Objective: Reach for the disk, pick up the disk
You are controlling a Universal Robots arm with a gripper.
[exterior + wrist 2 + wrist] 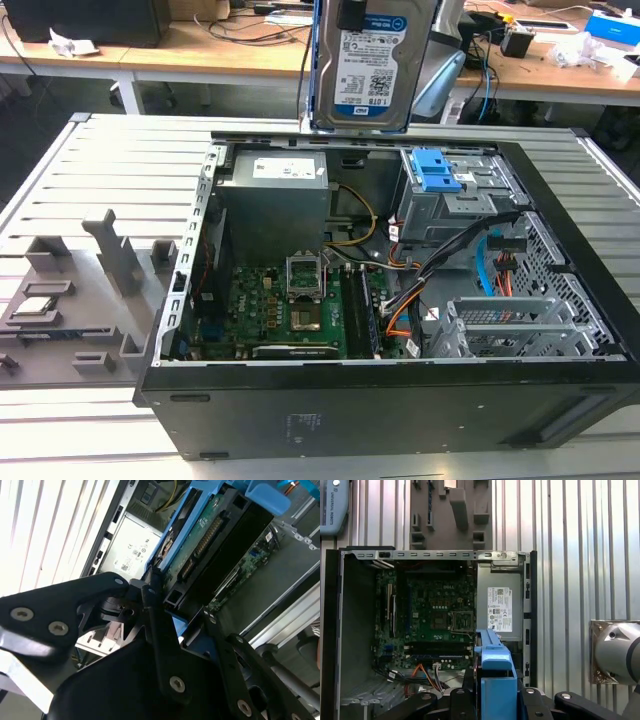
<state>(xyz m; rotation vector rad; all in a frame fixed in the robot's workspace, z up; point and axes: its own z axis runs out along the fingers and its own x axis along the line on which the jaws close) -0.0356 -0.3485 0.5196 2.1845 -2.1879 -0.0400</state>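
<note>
Exterior view: disk (362, 65) in end effector (351, 14)

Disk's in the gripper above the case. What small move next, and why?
Probably a short straight lift with the gripper shut: the disk hangs upright above the open computer case, clamped by its blue rail, so the pick looks done.

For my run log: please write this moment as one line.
gripper: shut on disk | disk: held above open computer case
</note>
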